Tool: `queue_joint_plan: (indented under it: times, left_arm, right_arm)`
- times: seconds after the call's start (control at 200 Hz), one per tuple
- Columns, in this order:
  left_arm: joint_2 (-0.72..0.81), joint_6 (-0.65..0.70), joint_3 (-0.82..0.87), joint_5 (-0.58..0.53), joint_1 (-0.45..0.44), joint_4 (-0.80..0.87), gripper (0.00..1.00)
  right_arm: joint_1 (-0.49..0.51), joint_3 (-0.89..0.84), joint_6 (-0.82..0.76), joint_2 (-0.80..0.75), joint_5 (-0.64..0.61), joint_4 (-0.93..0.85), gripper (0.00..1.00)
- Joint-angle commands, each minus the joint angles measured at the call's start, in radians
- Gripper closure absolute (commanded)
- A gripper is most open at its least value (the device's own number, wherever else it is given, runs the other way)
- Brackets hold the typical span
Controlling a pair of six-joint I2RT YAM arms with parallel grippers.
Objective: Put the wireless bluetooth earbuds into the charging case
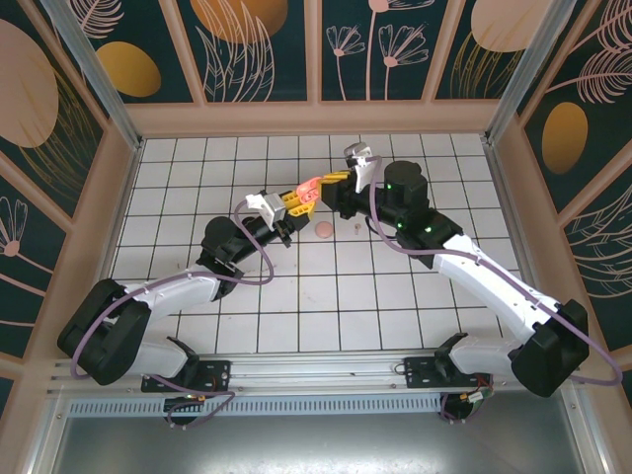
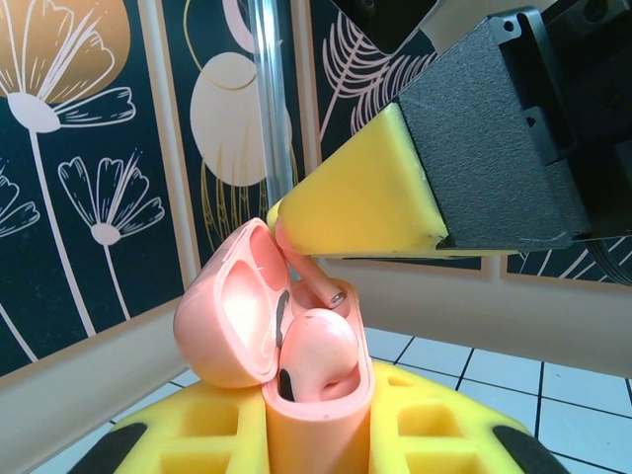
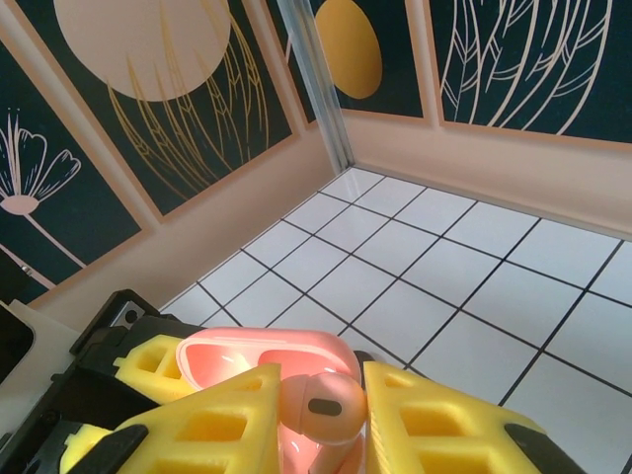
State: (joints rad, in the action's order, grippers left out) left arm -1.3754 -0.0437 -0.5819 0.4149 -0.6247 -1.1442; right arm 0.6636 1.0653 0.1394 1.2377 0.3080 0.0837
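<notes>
1. Step in hand: seating an earbud in the case. The left claw point(image 1: 299, 198) is clamped on the pink case point(image 2: 232, 316), holding it up off the tabletop point(image 1: 197, 168) with its lid hinged open to the left in the left wrist view.
2. One earbud point(image 2: 321, 348) sits in a case well with its rounded head showing. A second earbud point(image 2: 314, 278) is pinched in the right claw point(image 1: 328, 184) just above the case mouth, its stem slanting down with the metal tip near the seated one.
3. The right claw is closed on that second earbud. In the right wrist view, the yellow fingers flank its head.
4. Next move, as I judge it: line the stem up with the free well, then lower it straight in and let go. The stem looks tilted, so it likely needs righting first. It could catch on the seated earbud or the rim.
5. Pose: both arms reach forward and inward, and the claws meet tip to tip over mid-tabletop, the left from the lower left and the right from the right.
6. A pink piece point(image 1: 323, 230) and a smaller piece point(image 1: 354, 229) lie on the tiles below. I cannot tell what they are.
</notes>
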Motion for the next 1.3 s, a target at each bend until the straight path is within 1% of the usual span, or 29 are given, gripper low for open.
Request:
queue_joint_plan:
  times: [0.0,0.185,0.29,0.505,0.631,0.786,1.096,1.296]
  left_arm:
    - [0.01,-0.018,-0.028,0.021,-0.005,-0.037,1.0]
    - [0.009,-0.021,-0.034,0.024,-0.006,-0.037,1.0]
    - [0.006,-0.024,-0.039,0.024,-0.005,-0.037,1.0]
    - [0.003,-0.028,-0.044,0.023,-0.006,-0.039,1.0]
    - [0.004,-0.027,-0.044,0.021,-0.005,-0.038,1.0]
    - [0.003,-0.03,-0.047,0.019,-0.005,-0.037,1.0]
    - [-0.001,-0.028,-0.054,0.018,-0.006,-0.034,1.0]
    - [0.001,-0.029,-0.053,0.018,-0.005,-0.031,1.0]
  right_arm:
    - [0.001,-0.012,-0.003,0.016,-0.022,0.039,0.77]
    - [0.019,-0.011,-0.045,0.017,-0.068,0.012,0.78]
    - [0.052,-0.009,-0.092,0.017,-0.132,-0.016,0.78]
    - [0.131,-0.024,-0.185,0.016,-0.304,-0.044,0.79]
    - [0.163,-0.036,-0.226,0.02,-0.372,-0.049,0.79]
    - [0.182,-0.041,-0.248,0.032,-0.383,-0.069,0.79]
    - [0.208,0.001,-0.28,0.072,-0.341,-0.156,0.78]
    - [0.217,0.031,-0.293,0.101,-0.345,-0.199,0.77]
